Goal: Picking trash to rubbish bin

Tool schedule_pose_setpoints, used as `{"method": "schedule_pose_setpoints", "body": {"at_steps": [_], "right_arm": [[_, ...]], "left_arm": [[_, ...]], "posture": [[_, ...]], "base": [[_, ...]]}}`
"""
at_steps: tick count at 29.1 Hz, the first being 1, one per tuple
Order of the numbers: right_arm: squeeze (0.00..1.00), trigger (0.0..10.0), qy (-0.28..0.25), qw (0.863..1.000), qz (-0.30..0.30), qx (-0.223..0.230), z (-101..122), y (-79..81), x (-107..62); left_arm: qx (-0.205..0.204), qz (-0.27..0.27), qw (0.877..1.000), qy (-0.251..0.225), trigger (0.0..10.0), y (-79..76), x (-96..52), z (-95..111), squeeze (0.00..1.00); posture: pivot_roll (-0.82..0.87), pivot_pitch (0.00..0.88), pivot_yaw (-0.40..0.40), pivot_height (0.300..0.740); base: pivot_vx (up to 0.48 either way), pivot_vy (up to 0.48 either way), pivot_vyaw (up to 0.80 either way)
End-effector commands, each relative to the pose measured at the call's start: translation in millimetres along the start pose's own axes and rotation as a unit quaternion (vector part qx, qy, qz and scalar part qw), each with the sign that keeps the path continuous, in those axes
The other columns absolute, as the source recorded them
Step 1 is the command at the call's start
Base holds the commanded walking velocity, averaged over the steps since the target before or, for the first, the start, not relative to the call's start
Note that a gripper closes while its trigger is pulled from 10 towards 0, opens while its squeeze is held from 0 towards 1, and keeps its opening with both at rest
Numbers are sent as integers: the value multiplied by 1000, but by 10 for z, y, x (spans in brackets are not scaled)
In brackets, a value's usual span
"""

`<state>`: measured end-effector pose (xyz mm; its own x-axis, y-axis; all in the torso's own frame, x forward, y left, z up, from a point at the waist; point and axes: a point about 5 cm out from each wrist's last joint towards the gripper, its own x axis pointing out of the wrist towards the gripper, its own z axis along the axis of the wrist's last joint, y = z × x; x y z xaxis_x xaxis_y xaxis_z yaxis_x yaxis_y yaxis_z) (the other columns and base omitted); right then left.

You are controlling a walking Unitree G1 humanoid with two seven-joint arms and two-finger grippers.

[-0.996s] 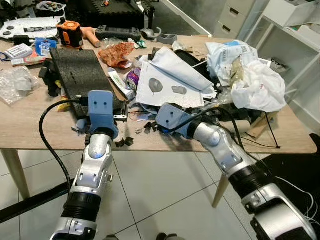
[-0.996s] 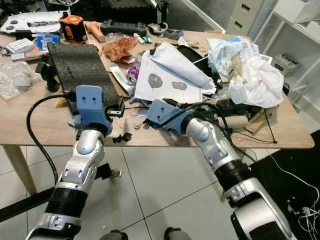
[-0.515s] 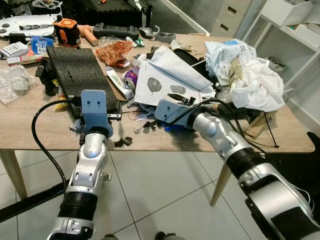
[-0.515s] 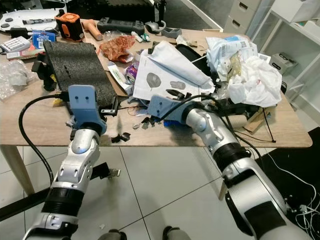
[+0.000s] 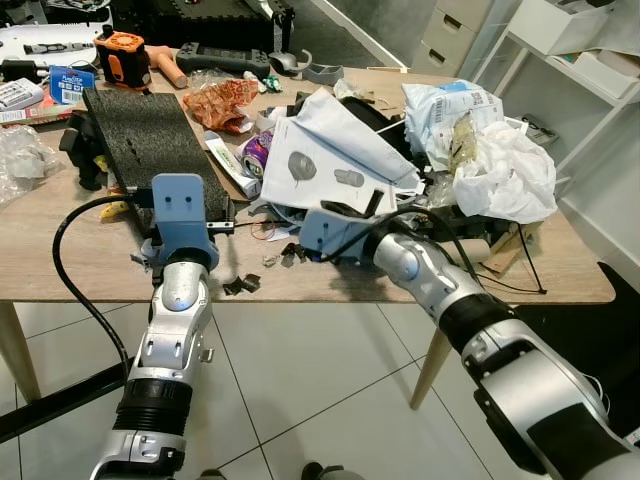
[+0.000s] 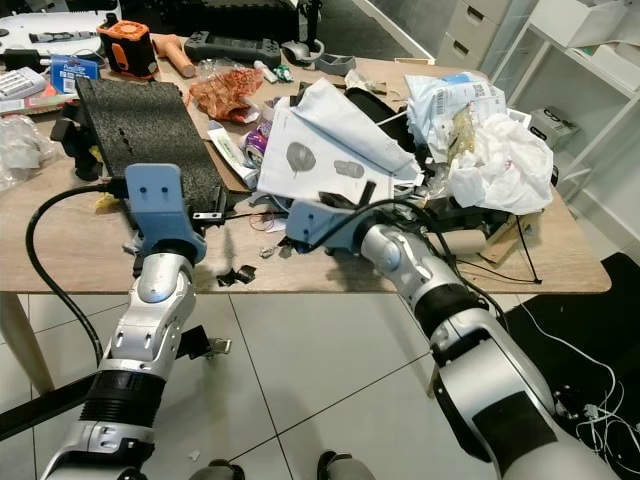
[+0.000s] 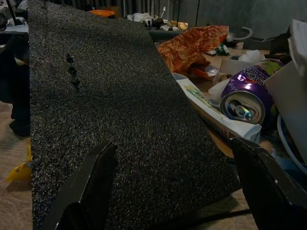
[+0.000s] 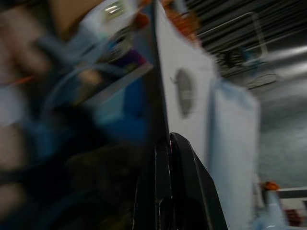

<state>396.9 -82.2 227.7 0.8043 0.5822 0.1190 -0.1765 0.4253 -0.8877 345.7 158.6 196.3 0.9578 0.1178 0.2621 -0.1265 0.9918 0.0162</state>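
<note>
Up on the cluttered counter (image 5: 60, 255), the left claw (image 7: 172, 191) stood released at the near end of a black foam slab (image 5: 150, 135). Right claw (image 8: 168, 158) was clenched on a thin dark strip (image 8: 154, 72) beside the white paper (image 5: 335, 165) and purple can (image 7: 247, 100)

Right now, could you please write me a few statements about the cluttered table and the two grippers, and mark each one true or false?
1. The left gripper is open, its fingers either side of the black foam sheet. True.
2. The purple can stands upright. False: it lies on its side, its top facing the left wrist camera.
3. The right gripper is wide open. False: its fingers are pressed together.
4. The orange tape measure sits at the table's far edge. True.
5. The white plastic bag lies on the floor. False: it lies on the table.
</note>
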Motion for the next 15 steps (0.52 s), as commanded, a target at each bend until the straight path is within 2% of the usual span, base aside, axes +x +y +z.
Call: {"method": "schedule_pose_setpoints", "body": {"at_steps": [1,10,11,12,15], "right_arm": [[0,0,2,1000,-11,11,-29,-20,-16],[0,0,-24,997,-68,25,45,-233,7],[0,0,-31,995,-88,42,56,-300,-2],[0,0,-44,987,-132,78,74,-445,-25],[0,0,-55,976,-182,101,87,-635,-69]], "left_arm": [[5,2,1000,1,10000,8,-35,-29,0],[5,-1,1000,1,10000,-14,-20,-24,0],[5,1,1000,1,10000,-13,-20,-25,0],[4,3,1000,1,10000,-17,-25,-28,0],[3,3,1000,2,10000,-26,-33,-31,0]], "posture": [[11,162,-149,740],[5,178,-143,740],[5,178,-143,740],[1,187,-142,740],[-3,191,-135,740]], "base": [[0,0,0],[0,0,0],[0,0,0],[0,0,0],[0,0,0]]}}
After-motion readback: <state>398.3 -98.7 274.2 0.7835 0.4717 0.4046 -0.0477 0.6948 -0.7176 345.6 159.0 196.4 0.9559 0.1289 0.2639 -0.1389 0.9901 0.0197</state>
